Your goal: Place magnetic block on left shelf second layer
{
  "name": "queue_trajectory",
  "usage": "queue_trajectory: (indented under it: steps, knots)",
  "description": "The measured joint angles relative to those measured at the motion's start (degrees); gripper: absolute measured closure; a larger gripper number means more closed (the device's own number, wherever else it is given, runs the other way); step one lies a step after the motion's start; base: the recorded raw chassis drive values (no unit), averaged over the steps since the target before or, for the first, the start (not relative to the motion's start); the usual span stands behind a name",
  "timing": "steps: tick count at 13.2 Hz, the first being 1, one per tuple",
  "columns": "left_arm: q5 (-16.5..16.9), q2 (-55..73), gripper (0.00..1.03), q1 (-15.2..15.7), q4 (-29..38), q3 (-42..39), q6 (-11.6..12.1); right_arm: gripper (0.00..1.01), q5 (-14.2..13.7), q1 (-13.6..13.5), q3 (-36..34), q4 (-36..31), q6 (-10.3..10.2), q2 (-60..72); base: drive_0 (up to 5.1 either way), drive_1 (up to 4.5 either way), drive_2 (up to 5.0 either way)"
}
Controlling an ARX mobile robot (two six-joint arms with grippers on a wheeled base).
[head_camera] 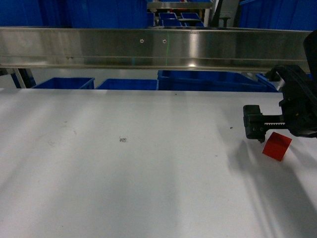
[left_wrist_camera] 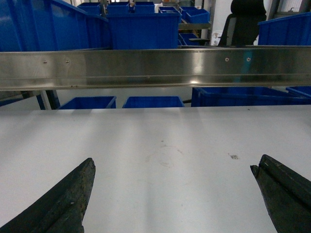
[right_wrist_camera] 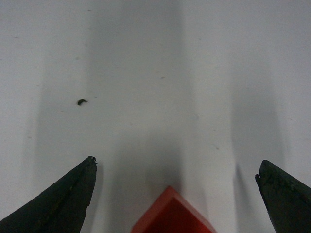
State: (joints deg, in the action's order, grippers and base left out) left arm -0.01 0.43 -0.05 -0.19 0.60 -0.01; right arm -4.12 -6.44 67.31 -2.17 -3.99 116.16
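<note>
The magnetic block (head_camera: 276, 146) is a small red cube lying on the white tabletop (head_camera: 124, 188) at the right. My right gripper (head_camera: 265, 133) hovers just over it, open. In the right wrist view one corner of the block (right_wrist_camera: 171, 213) pokes up between the two dark fingertips (right_wrist_camera: 73, 194), touching neither. My left gripper (left_wrist_camera: 172, 162) shows only in its own wrist view, open over bare table with nothing between its fingers. The left shelf second layer is out of view.
A long steel rail (head_camera: 148, 47) crosses the far side of the table. Behind and below it stand blue bins (head_camera: 64, 83) and a larger blue bin (head_camera: 208, 80). More blue bins (left_wrist_camera: 143, 26) and a black chair (left_wrist_camera: 245, 19) stand further back.
</note>
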Motion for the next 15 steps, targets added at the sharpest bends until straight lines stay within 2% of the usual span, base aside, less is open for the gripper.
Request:
queue_trajectory:
  steps: [2, 4, 7, 8, 10, 11, 13, 15]
  knots:
    - [0.0, 0.0, 0.05, 0.0, 0.0, 0.0, 0.0, 0.03, 0.1, 1.1, -0.6, 0.2, 0.0, 0.2, 0.0, 0.00, 0.0]
    - [0.0, 0.0, 0.05, 0.0, 0.0, 0.0, 0.0, 0.03, 1.4, 1.2, -1.0, 1.2, -0.2, 1.4, 0.0, 0.00, 0.0]
    - [0.0, 0.0, 0.05, 0.0, 0.0, 0.0, 0.0, 0.03, 1.5, 1.2, -1.0, 1.7, -0.9, 1.7, 0.0, 0.00, 0.0]
    - [0.0, 0.0, 0.05, 0.0, 0.0, 0.0, 0.0, 0.13, 1.4, 1.2, -1.0, 1.7, -1.0, 1.8, 0.0, 0.00, 0.0]
    - [0.0, 0.0, 0.05, 0.0, 0.0, 0.0, 0.0, 0.43, 1.6, 1.2, -1.0, 1.7, -1.0, 1.8, 0.0, 0.00, 0.0]
    - [0.0, 0.0, 0.05, 0.0, 0.0, 0.0, 0.0, 0.54, 2.1, 1.2, -0.9, 1.7, -1.0, 1.8, 0.0, 0.00, 0.0]
    - [0.0, 0.0, 0.05, 0.0, 0.0, 0.0, 0.0, 0.54, 2.5, 1.1, -0.9, 1.3, -1.0, 1.8, 0.0, 0.00, 0.0]
    - [0.0, 0.0, 0.05, 0.0, 0.0, 0.0, 0.0, 0.54, 3.3, -0.5, -1.4, -1.1, -1.4, 1.7, 0.0, 0.00, 0.0]
